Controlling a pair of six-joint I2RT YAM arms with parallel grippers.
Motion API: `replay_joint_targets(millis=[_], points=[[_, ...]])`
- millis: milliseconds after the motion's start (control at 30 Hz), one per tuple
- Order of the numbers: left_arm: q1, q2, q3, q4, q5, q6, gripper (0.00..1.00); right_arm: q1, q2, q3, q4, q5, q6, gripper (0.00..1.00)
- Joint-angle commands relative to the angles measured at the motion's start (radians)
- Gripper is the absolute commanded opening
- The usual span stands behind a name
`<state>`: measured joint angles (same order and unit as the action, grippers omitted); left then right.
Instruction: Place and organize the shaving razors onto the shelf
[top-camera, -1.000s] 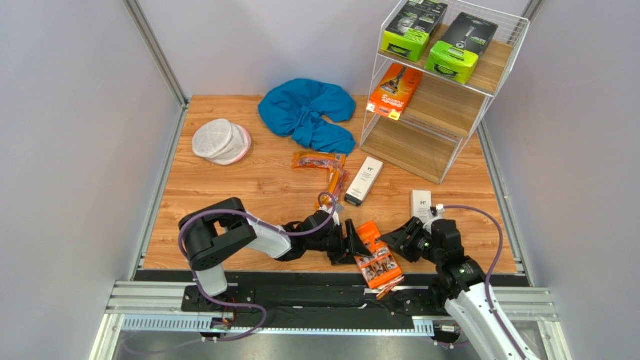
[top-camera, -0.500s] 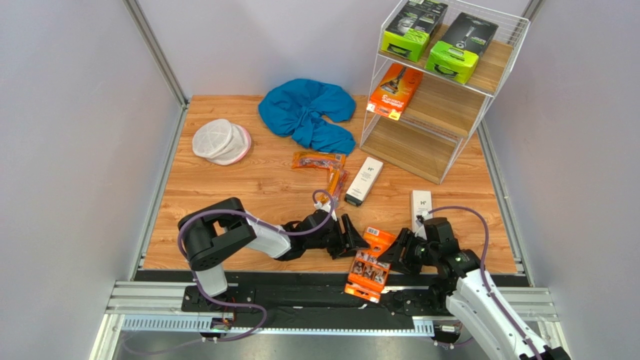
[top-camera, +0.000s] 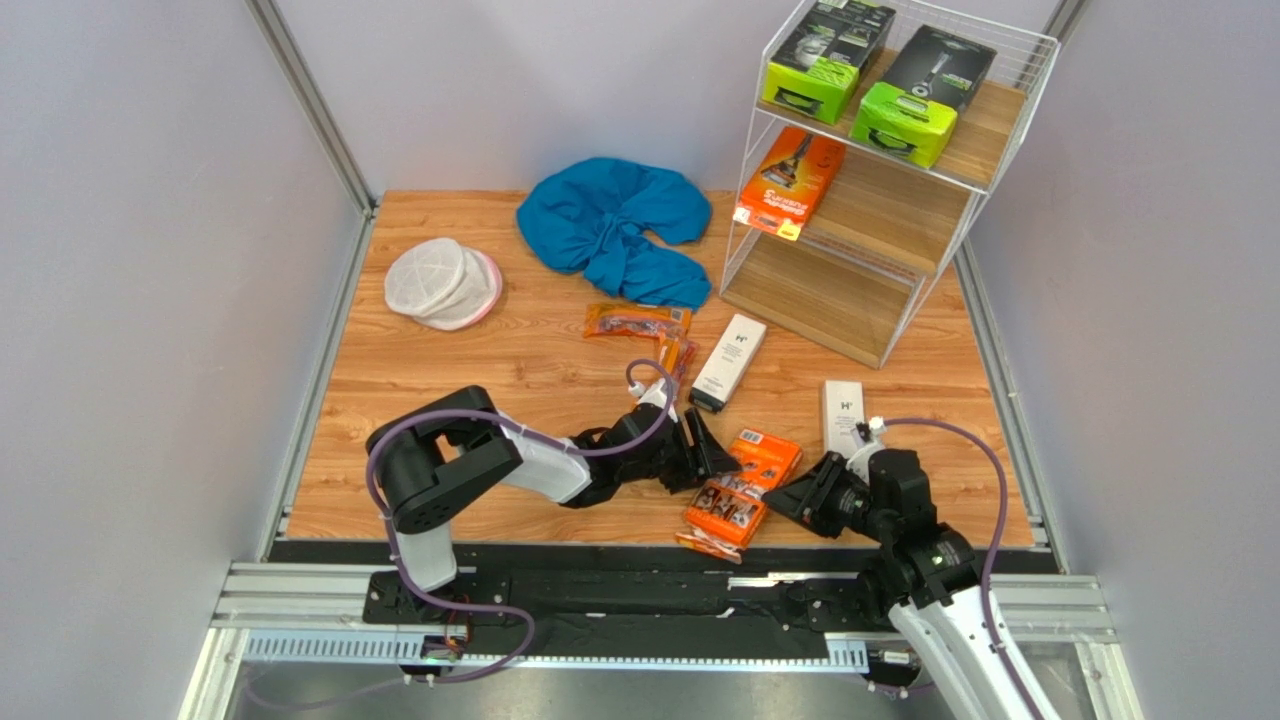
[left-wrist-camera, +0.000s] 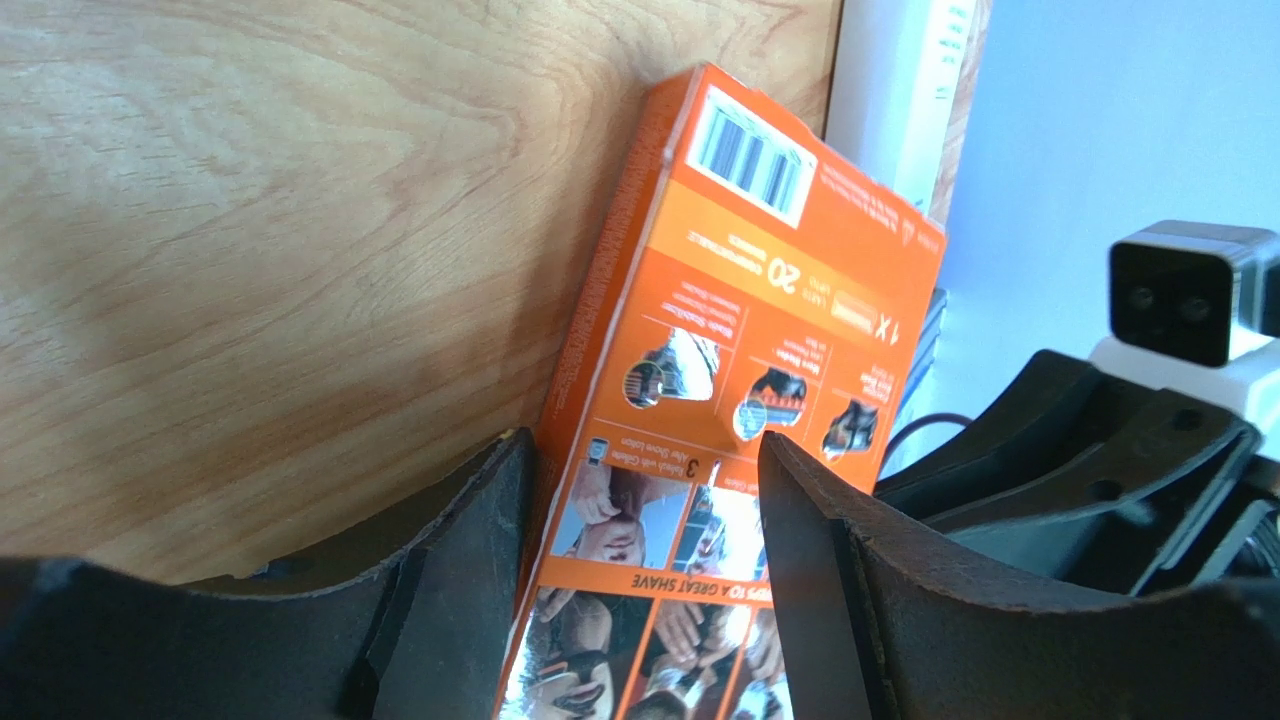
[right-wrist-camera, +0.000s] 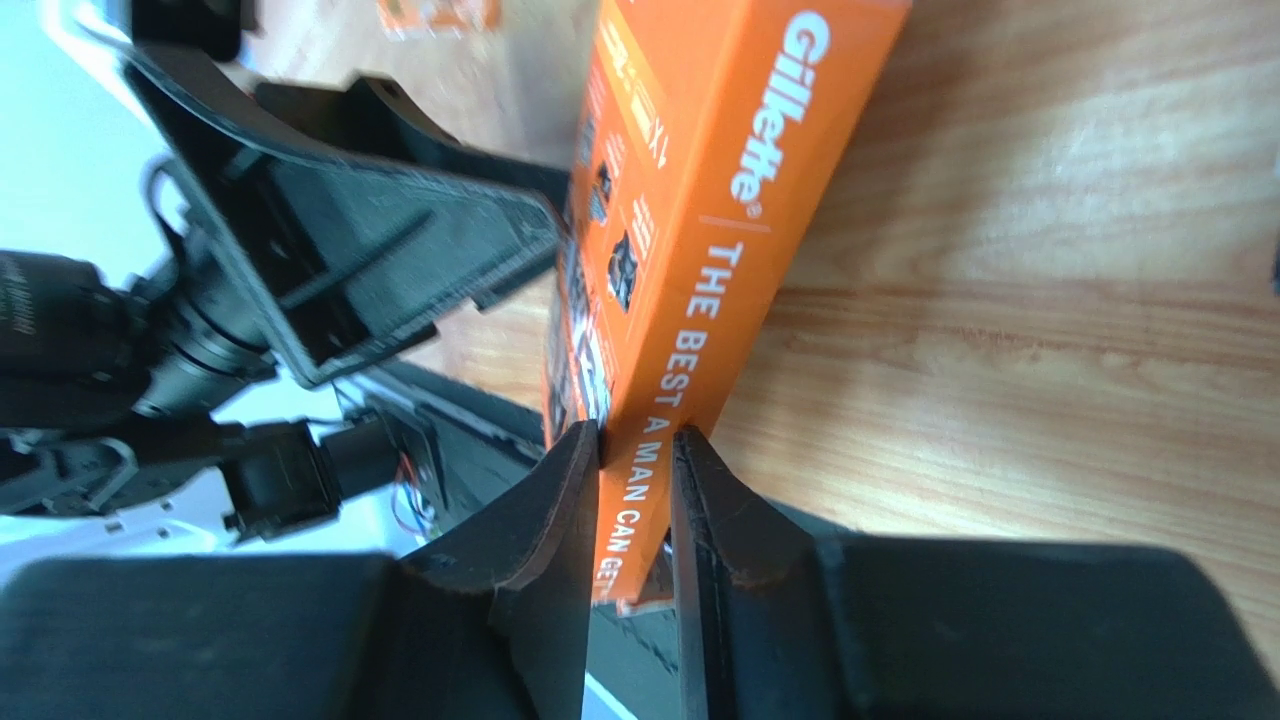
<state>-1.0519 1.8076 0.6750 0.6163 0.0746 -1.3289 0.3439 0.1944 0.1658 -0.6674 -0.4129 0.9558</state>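
An orange carton (top-camera: 768, 455) lies with its broad face up on the table near the front. My right gripper (top-camera: 813, 491) is nearly shut against its long narrow side, and the right wrist view shows both fingers pressed on the carton (right-wrist-camera: 721, 195) at the gripper (right-wrist-camera: 628, 438). My left gripper (top-camera: 712, 450) is open, and its fingers straddle the carton's printed face (left-wrist-camera: 751, 300) at the gripper (left-wrist-camera: 646, 450). The shelf (top-camera: 962, 195) stands at the back right, with two lime-green-and-black boxes (top-camera: 824, 57) (top-camera: 921, 93) on the top tier. Another orange carton (top-camera: 789, 180) is on the middle tier.
Two slim white boxes (top-camera: 727, 362) (top-camera: 843, 414) lie mid-table. One clear orange-trimmed bag (top-camera: 637, 320) lies behind my left arm. Another bag (top-camera: 723, 516) lies just below the front carton. A blue cloth (top-camera: 616, 225) and a round white mesh pouch (top-camera: 440, 282) lie at the back.
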Motion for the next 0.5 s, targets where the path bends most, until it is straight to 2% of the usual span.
replay_joint_targets(millis=[0, 167, 333, 467], points=[[-0.049, 0.022, 0.031, 0.046, 0.165, -0.01, 0.65, 0.004, -0.047, -0.049, 0.048, 0.072, 0.081, 0.27], [-0.049, 0.05, 0.021, 0.132, 0.185, -0.029, 0.6, 0.004, 0.019, -0.051, 0.113, 0.039, 0.063, 0.33], [-0.051, 0.088, 0.026, 0.244, 0.217, -0.033, 0.54, 0.004, 0.152, -0.061, 0.242, -0.015, 0.049, 0.33], [-0.053, 0.098, 0.034, 0.27, 0.231, -0.033, 0.48, 0.004, 0.247, -0.048, 0.313, -0.017, 0.035, 0.34]])
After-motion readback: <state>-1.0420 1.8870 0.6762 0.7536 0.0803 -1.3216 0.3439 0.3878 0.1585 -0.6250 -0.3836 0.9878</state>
